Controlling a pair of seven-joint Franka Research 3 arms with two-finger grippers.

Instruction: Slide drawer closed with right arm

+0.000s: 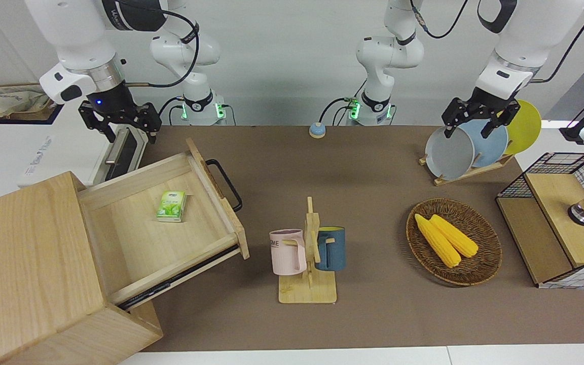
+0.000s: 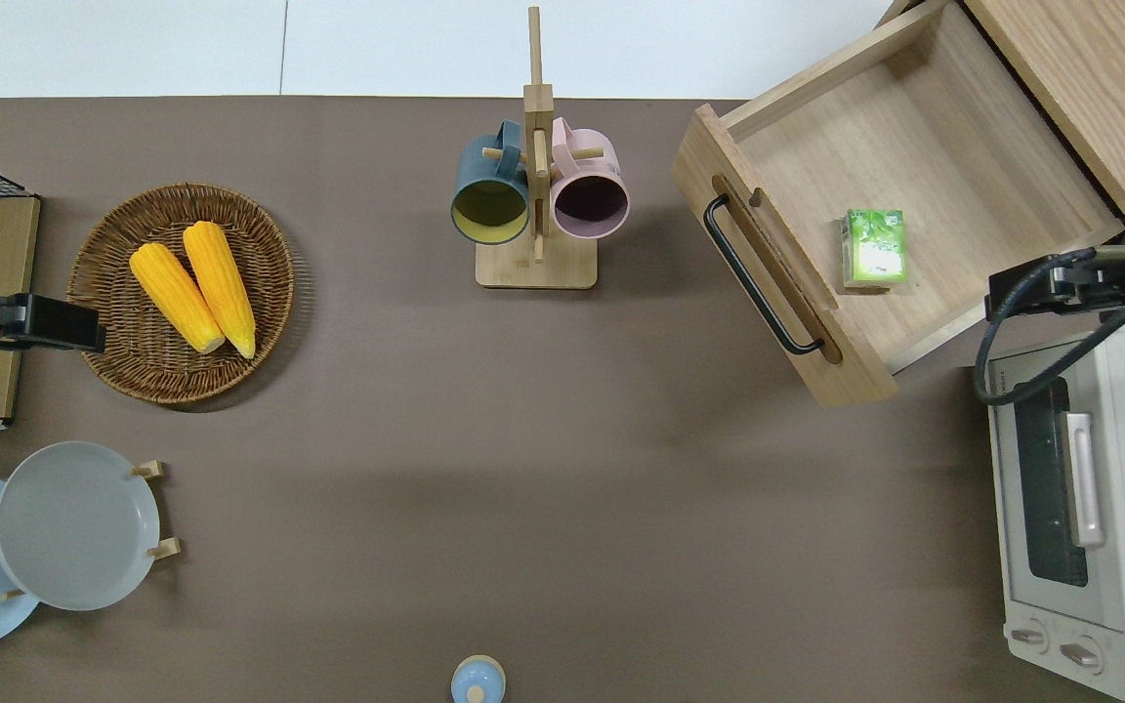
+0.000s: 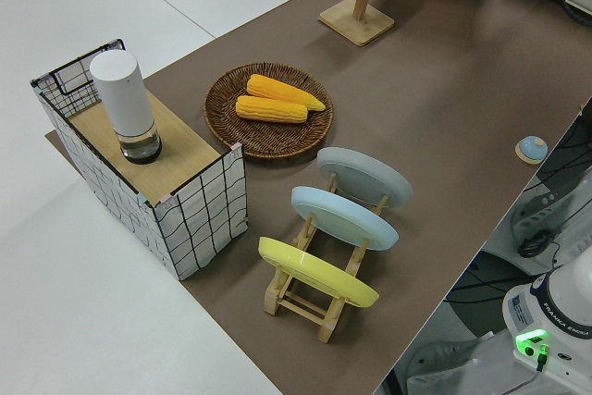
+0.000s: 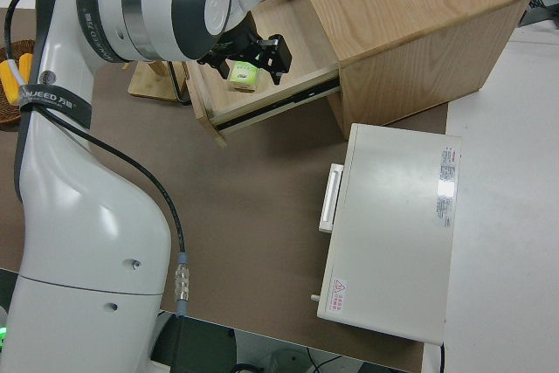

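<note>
The pale-wood drawer [image 1: 170, 238] stands pulled far out of its box cabinet [image 1: 23, 263]. Its black loop handle [image 1: 226, 185] faces the middle of the table. A small green box [image 1: 172, 206] lies on the drawer floor. The drawer [image 2: 963, 156], handle [image 2: 758, 278] and green box [image 2: 874, 248] also show in the overhead view. My right gripper [image 1: 131, 129] is open and empty, up in the air. In the overhead view the right gripper [image 2: 1051, 283] is over the drawer's side wall nearest the robots, by the oven. It also shows in the right side view [image 4: 247, 63]. My left arm is parked, its gripper [image 1: 470, 126] open.
A white oven [image 2: 1090, 508] stands beside the drawer, nearer the robots. A mug rack [image 1: 308, 253] with two mugs stands mid-table. A wicker basket [image 1: 453, 274] of corn, a plate rack [image 1: 467, 170] and a wire-mesh shelf [image 1: 555, 223] stand toward the left arm's end.
</note>
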